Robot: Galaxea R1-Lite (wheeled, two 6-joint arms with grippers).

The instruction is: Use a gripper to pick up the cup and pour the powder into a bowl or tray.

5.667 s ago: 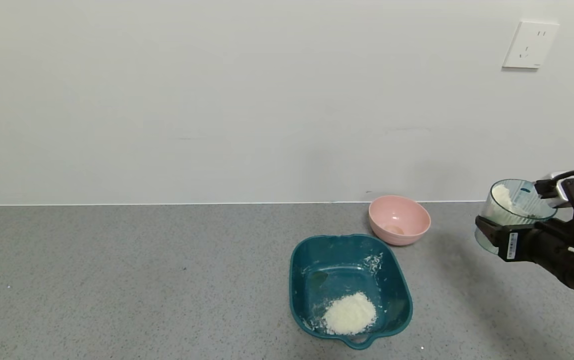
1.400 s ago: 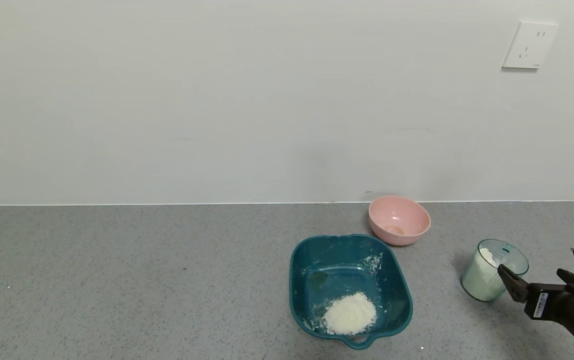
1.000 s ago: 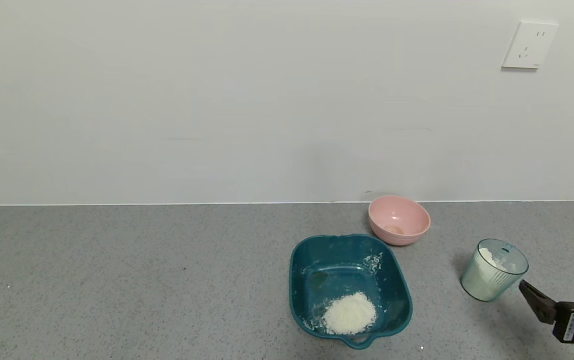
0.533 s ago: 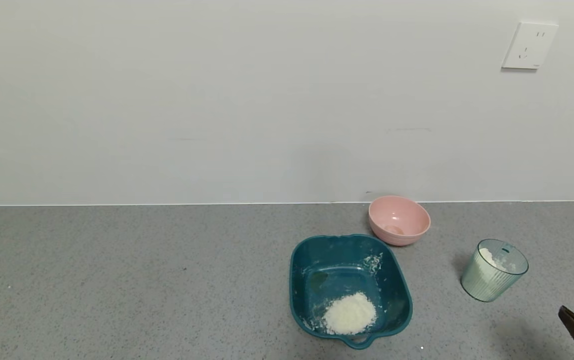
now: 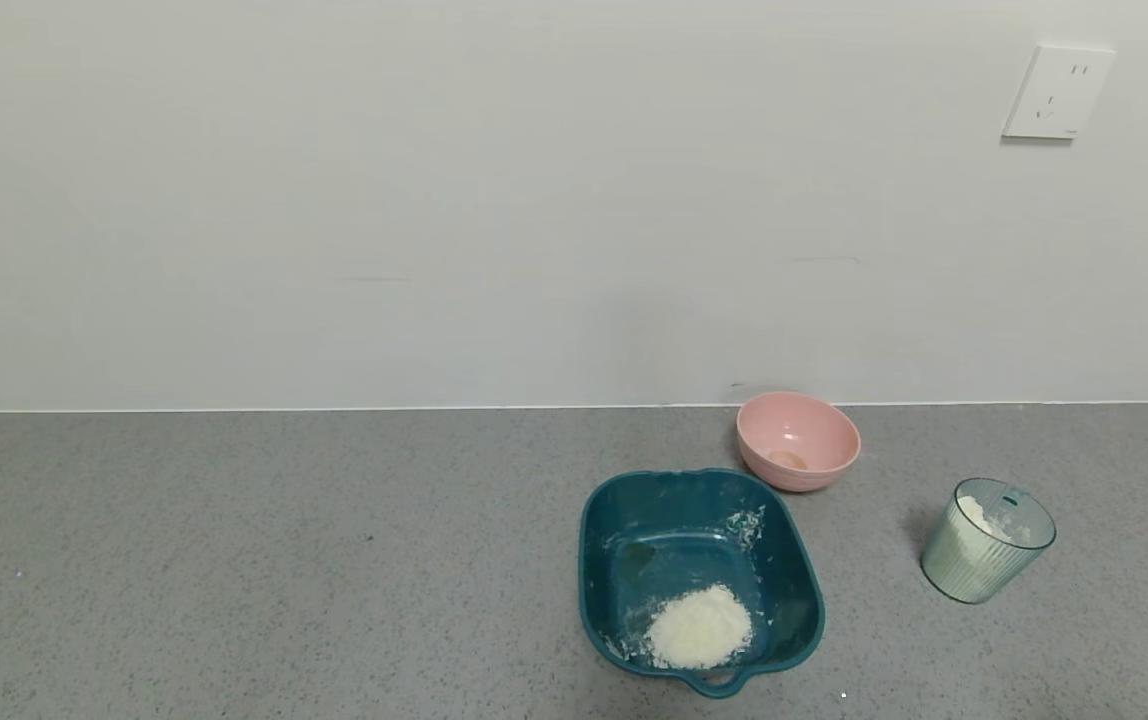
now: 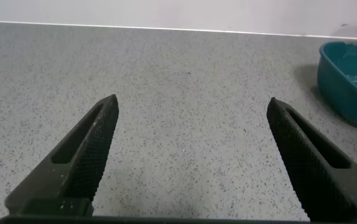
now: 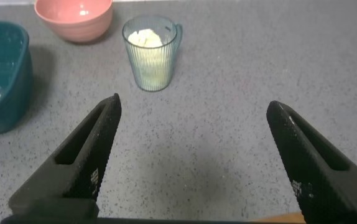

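Note:
The translucent blue-green ribbed cup (image 5: 987,541) stands upright on the grey counter at the right, with some off-white powder inside; it also shows in the right wrist view (image 7: 152,52). The dark teal tray (image 5: 614,590) sits left of it and holds a heap of powder (image 5: 698,627). My right gripper (image 7: 192,106) is open and empty, drawn back from the cup, over bare counter. My left gripper (image 6: 192,102) is open and empty over bare counter, with the tray's corner (image 6: 346,71) at the far side. Neither gripper shows in the head view.
A round pink bowl (image 5: 797,439) stands behind the tray near the wall; it also shows in the right wrist view (image 7: 73,17). A white wall socket (image 5: 1056,91) is at the upper right. The grey counter (image 5: 234,560) stretches left of the tray.
The right gripper set the cup down on the counter, let go, and drew back to the lower right until it left the head view. The cup stays standing.

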